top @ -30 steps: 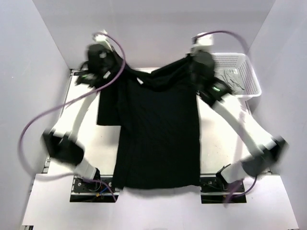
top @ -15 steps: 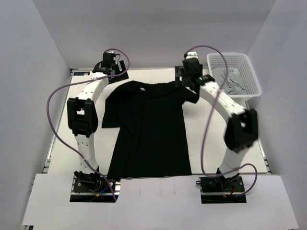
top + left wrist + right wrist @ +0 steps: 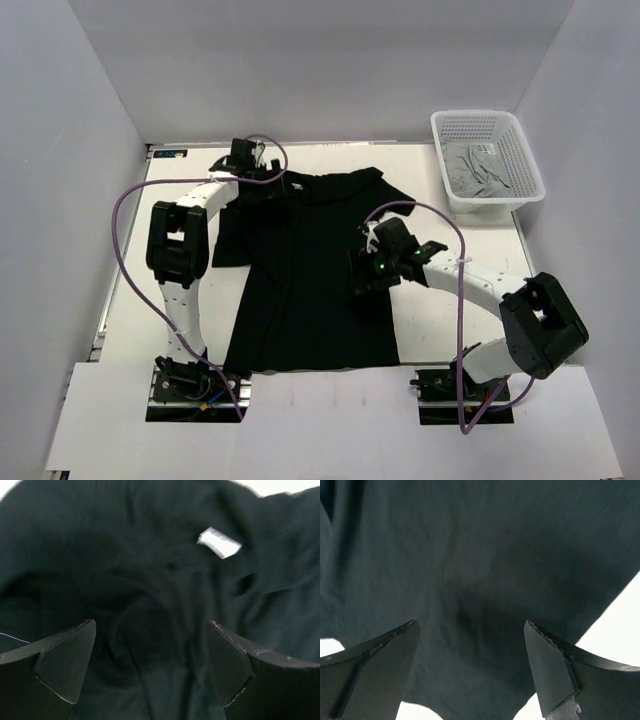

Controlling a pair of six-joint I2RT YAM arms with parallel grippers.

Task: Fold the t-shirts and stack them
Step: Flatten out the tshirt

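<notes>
The left gripper hangs with its fingers spread just above the collar end of the black t-shirt. The shirt's white neck label lies ahead of the gripper and to its right. The right gripper, jaws also wide apart, hovers over the shirt's right edge, with bare table beside its right finger. Well beyond it, the grey t-shirt lies crumpled in the white basket.

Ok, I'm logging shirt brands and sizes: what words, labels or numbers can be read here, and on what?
White neck tag inside the black t-shirt collar: blurred, unreadable.
Dark marks on the grey t-shirt in the basket: too small to tell if they are print.
Nothing else carries text.
</notes>
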